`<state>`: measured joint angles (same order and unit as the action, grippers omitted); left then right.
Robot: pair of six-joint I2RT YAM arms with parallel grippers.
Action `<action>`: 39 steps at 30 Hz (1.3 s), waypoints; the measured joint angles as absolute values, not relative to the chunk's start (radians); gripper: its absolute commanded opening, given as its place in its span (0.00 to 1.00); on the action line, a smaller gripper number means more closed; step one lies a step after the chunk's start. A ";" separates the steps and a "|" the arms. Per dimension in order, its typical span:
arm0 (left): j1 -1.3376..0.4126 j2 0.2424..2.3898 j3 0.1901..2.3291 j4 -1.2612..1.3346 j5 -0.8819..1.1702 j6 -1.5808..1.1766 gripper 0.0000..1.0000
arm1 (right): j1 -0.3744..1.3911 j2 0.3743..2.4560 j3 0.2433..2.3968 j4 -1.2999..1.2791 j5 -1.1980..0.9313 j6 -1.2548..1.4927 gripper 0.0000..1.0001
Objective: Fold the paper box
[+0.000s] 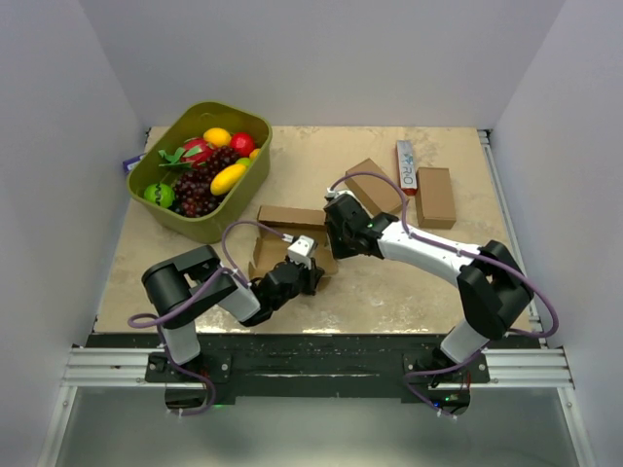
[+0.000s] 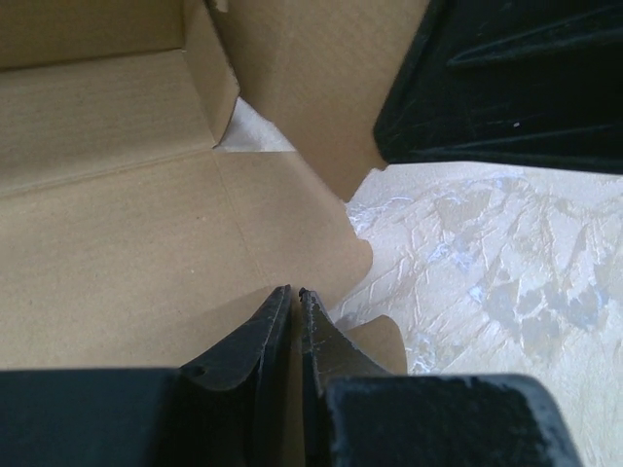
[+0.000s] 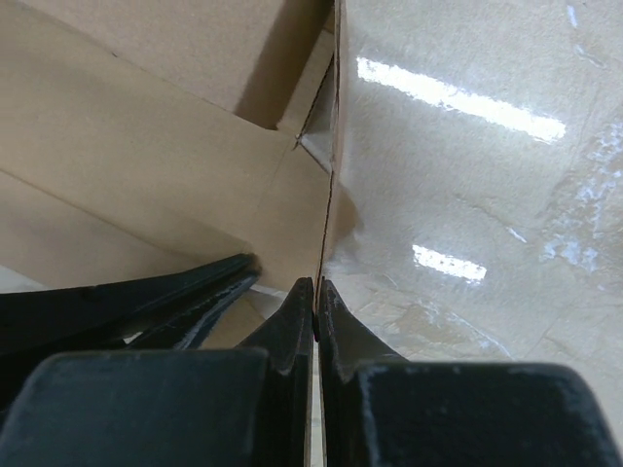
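The paper box (image 1: 289, 217) lies open in the middle of the table, brown corrugated cardboard with its flaps spread. My left gripper (image 1: 313, 272) is at its near right corner. In the left wrist view its jaws (image 2: 295, 292) are pressed together on a curved side flap (image 2: 380, 341), with the box's floor (image 2: 117, 253) beyond. My right gripper (image 1: 329, 251) reaches in from the right. In the right wrist view its jaws (image 3: 316, 289) pinch the thin edge of an upright box wall (image 3: 195, 165). Each gripper shows in the other's wrist view, as black fingers (image 3: 146, 297) and a black body (image 2: 506, 88).
A green basket (image 1: 185, 222) of toy fruit stands at the back left. Two plain brown boxes (image 1: 375, 185) (image 1: 435, 197) and a narrow white-and-red carton (image 1: 407, 165) lie at the back right. White walls enclose the table.
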<state>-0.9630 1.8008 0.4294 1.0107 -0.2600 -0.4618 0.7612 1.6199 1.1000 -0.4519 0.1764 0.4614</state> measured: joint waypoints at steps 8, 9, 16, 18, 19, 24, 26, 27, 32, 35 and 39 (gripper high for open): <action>-0.966 1.805 0.435 1.009 -0.237 -0.490 0.14 | 0.774 1.648 1.072 -0.382 0.134 0.483 0.16; -0.966 1.805 0.435 1.008 -0.236 -0.496 0.14 | 0.775 1.653 1.066 -0.379 0.127 0.486 0.20; -0.965 1.804 0.434 1.009 -0.239 -0.514 0.13 | 0.779 1.676 1.058 -0.376 0.094 0.498 0.62; -0.966 1.804 0.434 1.008 -0.239 -0.516 0.13 | 0.779 1.657 1.057 -0.384 0.096 0.499 0.68; -0.965 1.804 0.434 1.008 -0.240 -0.517 0.13 | 0.779 1.644 1.058 -0.389 0.096 0.498 0.70; -0.966 1.801 0.429 1.008 -0.243 -0.524 0.13 | 0.776 1.511 1.059 -0.434 0.133 0.495 0.81; -0.966 1.800 0.428 1.007 -0.243 -0.524 0.12 | 0.764 1.455 1.063 -0.449 0.149 0.492 0.82; -0.966 1.799 0.428 1.007 -0.243 -0.524 0.12 | 0.754 1.431 1.063 -0.453 0.159 0.488 0.81; -0.966 1.797 0.427 1.003 -0.244 -0.525 0.12 | 0.617 1.388 1.061 -0.445 0.173 0.462 0.75; -0.966 1.797 0.427 1.002 -0.244 -0.532 0.12 | 0.535 1.401 1.053 -0.421 0.171 0.439 0.72; -0.966 1.797 0.427 1.000 -0.247 -0.532 0.11 | 0.522 1.400 0.998 -0.352 0.116 0.383 0.70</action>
